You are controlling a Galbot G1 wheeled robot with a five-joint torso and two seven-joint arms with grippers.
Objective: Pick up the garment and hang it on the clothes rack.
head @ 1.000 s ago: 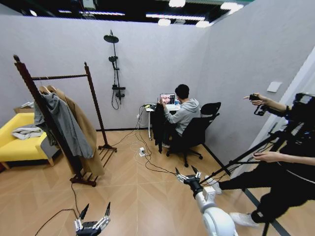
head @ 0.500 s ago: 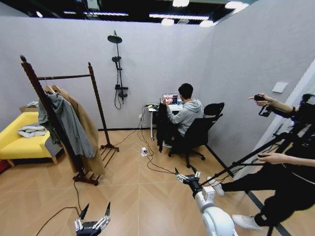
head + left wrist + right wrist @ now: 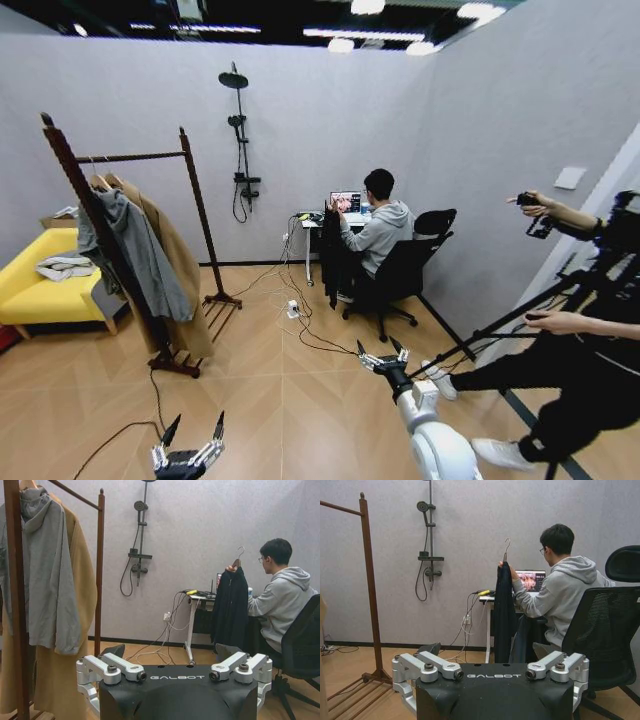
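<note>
At seven o'clock in the head view, nearest: left gripper [image 3: 188,452] low over the wooden floor [image 3: 290,400], fingers spread, holding nothing. At five o'clock, slightly farther: right gripper [image 3: 381,358], fingers likewise spread and empty. At ten o'clock, mid-room: the clothes rack [image 3: 130,240], carrying a grey hooded garment [image 3: 140,250] and a tan coat [image 3: 180,270] on its rail. Around one o'clock, by the far wall: the garment [image 3: 331,252], black, dangling from a hanger with a metal hook, gripped at the top by a seated person's hand [image 3: 512,573] beside a desk [image 3: 325,220]. Well apart from rack and both grippers.
</note>
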